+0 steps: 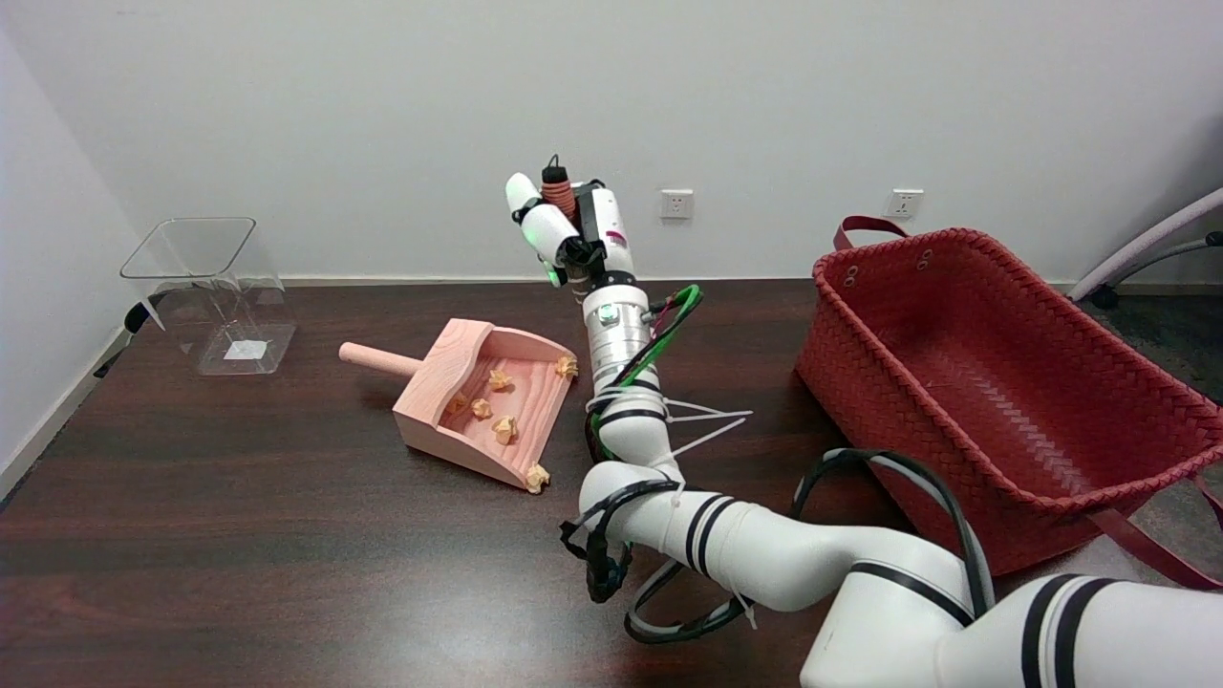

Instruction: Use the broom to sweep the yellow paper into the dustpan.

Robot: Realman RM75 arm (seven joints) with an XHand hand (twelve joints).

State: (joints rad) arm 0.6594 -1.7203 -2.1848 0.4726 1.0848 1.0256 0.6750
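Reaching in from the lower right, our white arm crosses the dark tabletop (239, 535) and rises beyond the dustpan. Left of the arm we see the pink wooden dustpan (482, 401) lying flat, crumpled yellow paper (504, 429) balls inside it and two at its open lip. Farther back, our robot hand (568, 234) is raised, fingers wrapped round the broom (557, 186) handle; its bristles are hidden. A red woven basket (994, 382) sits right, a clear container (215, 296) far left.

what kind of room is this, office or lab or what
Most likely an office or lab room set up for robot tests: a bare white wall with power sockets, a dark wooden table, and part of an office chair at the right edge.
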